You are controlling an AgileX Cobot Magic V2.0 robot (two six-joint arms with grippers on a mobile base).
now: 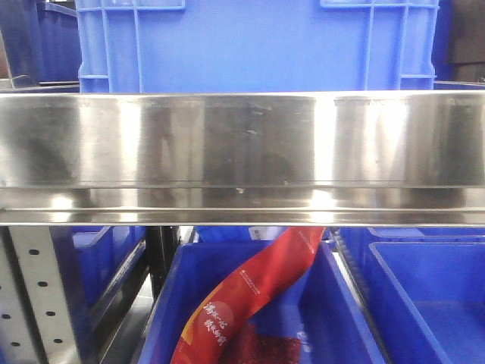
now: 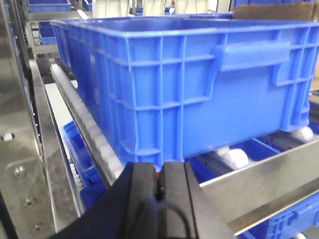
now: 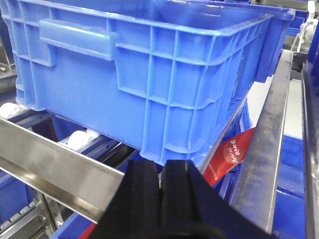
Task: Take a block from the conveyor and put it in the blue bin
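Presently we list both grippers, left gripper (image 2: 159, 186) and right gripper (image 3: 160, 181), closed and empty before the blue bin (image 2: 189, 84); block unseen, so we judge locating it comes next.

Shiny steel rail (image 1: 242, 144), perforated rack upright (image 1: 34, 296).

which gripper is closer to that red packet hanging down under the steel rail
Right. The red packet shows just beyond and to the right of the right gripper, below the blue bin. The left gripper faces the bin's other corner, with no packet in its view.
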